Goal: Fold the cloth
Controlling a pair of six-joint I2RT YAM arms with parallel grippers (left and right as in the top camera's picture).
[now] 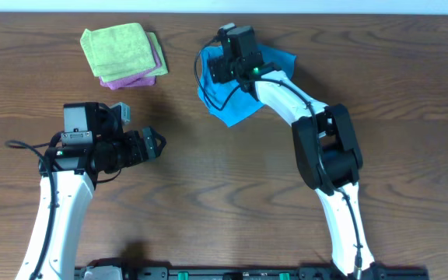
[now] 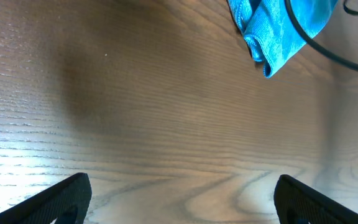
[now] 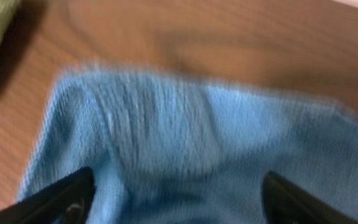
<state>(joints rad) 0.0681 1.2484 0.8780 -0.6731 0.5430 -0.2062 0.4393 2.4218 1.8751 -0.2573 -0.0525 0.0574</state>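
The bright sky-blue terry cloth (image 1: 236,109) lies rumpled on the brown wood-grain surface (image 1: 208,194), toward its far edge. The right hand (image 3: 179,196) is positioned directly over the cloth with its 2 fingers apart. The left hand (image 2: 182,199), fingers also apart, is well apart from the cloth.

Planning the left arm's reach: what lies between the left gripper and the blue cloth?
Nothing but bare table between left gripper and the cloth; overhead and left wrist views both show it.

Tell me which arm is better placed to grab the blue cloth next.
Right. The right gripper hovers open directly over the cloth. The left gripper, also open, is over bare table, with the cloth off at its view's far corner.
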